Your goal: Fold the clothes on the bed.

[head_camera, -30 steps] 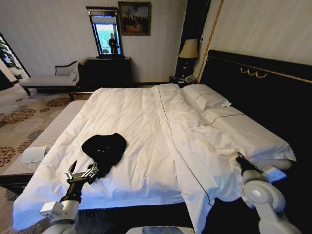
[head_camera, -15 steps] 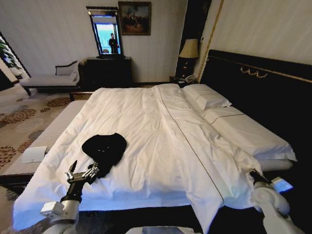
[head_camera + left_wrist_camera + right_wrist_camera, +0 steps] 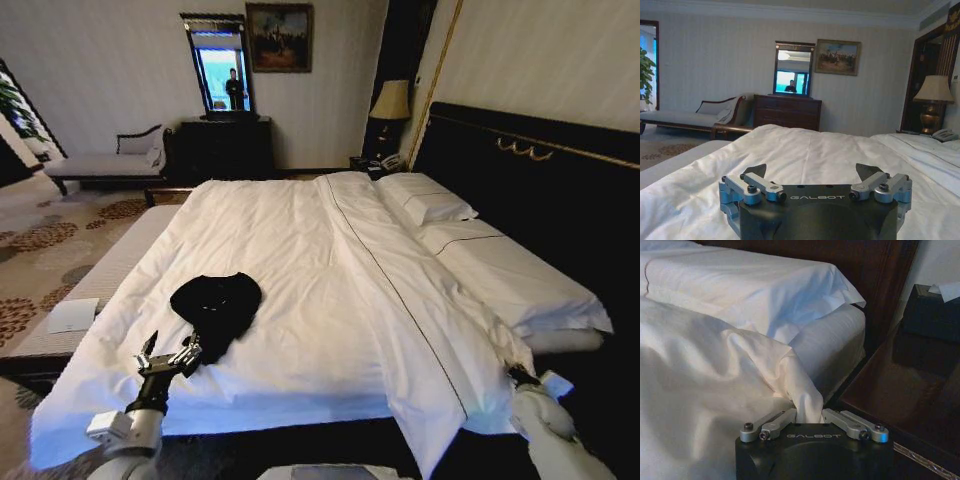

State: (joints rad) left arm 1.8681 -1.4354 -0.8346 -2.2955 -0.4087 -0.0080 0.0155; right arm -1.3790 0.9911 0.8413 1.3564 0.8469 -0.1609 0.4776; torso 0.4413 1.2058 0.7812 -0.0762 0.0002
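The head view looks down from above and behind the left gripper over the bed. The left wrist view skims low past its claw toward the far wall. The right wrist view sits close behind the right gripper at the duvet's corner; all share the white bedding.

Dim room, bright mirror glare, soft focus

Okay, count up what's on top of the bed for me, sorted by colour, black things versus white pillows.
Black: 1, the T-shirt, lying bunched on the duvet near the left gripper.
White pillows: 2, the far pillow and the near pillow, both by the headboard.
Total: 3
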